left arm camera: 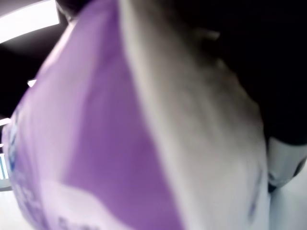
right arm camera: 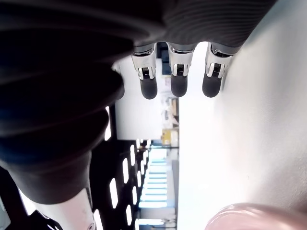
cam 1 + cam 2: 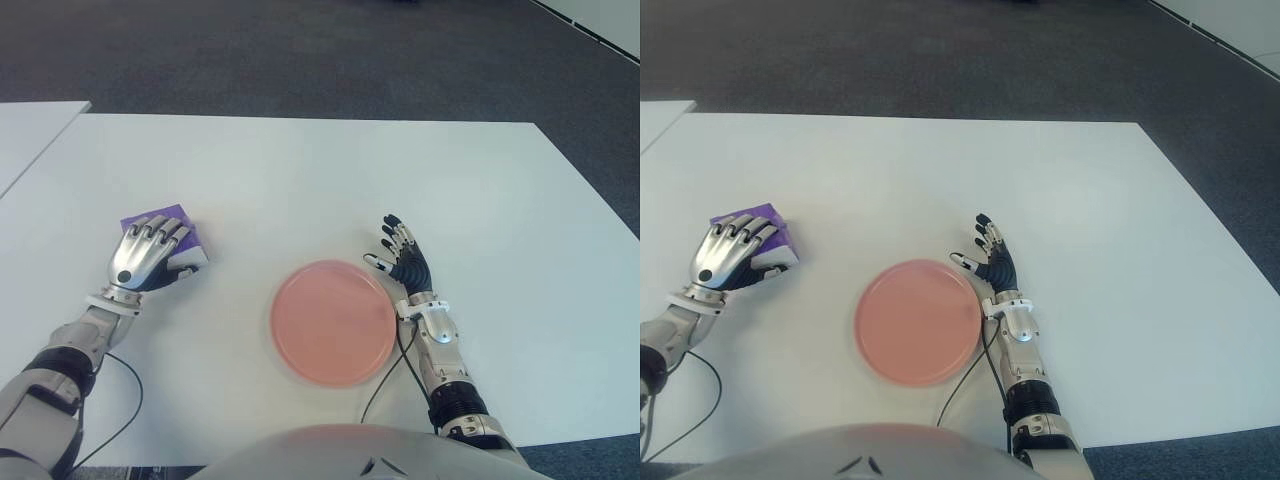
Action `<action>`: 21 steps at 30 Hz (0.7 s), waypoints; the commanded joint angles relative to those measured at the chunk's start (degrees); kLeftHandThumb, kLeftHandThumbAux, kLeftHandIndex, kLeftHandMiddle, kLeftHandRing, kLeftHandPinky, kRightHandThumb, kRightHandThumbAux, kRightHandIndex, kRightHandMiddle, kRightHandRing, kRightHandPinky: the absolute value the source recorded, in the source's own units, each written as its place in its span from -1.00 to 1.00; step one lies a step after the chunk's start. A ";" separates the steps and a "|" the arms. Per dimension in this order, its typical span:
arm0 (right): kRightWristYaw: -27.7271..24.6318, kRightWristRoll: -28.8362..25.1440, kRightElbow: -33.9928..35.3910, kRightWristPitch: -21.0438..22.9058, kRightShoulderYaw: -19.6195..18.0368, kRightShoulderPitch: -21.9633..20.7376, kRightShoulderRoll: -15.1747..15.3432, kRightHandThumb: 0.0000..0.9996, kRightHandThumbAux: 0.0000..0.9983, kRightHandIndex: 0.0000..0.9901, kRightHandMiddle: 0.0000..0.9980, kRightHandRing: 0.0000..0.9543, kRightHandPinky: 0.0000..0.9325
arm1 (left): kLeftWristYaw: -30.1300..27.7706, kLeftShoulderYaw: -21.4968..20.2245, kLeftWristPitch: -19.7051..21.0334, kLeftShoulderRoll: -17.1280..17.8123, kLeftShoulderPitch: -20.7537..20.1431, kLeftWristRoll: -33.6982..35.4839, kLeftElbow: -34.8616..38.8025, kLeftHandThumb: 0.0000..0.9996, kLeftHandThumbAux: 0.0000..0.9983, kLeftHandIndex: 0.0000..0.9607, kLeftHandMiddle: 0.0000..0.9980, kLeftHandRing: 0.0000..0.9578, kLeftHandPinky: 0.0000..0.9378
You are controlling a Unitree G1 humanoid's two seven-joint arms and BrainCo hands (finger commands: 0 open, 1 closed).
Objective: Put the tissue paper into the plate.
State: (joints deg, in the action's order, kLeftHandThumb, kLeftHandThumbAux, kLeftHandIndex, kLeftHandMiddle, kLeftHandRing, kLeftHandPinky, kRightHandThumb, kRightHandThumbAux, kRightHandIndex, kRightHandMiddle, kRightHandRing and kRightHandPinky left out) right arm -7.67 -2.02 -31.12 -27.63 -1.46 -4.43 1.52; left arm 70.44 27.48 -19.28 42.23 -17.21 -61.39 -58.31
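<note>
A purple and white tissue paper pack lies on the white table at the left. My left hand sits on top of it with its fingers curled over the pack, which still touches the table. In the left wrist view the tissue paper pack fills the picture, pressed close to the palm. The pink plate stands at the middle front. My right hand shows just right of the plate's rim, fingers spread and holding nothing.
A second white table adjoins at the far left. Dark carpet lies beyond the table's far edge. Thin black cables trail from both wrists near the front edge.
</note>
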 commanded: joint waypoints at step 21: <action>0.30 -0.06 -5.59 1.81 -0.55 4.52 0.36 -1.00 0.67 -0.95 -1.00 -1.00 -0.98 | 10.80 11.02 -6.39 -3.85 -7.98 0.28 -12.69 0.69 0.34 -0.13 0.11 0.59 0.65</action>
State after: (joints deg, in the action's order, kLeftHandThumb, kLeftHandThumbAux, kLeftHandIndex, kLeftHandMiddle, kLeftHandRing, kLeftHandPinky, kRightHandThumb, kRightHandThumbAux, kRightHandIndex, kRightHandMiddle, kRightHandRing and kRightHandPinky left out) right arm -7.67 -2.21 -31.96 -28.85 -1.57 -4.74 1.74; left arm 80.75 37.14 -25.05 39.59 -25.36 -60.76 -70.13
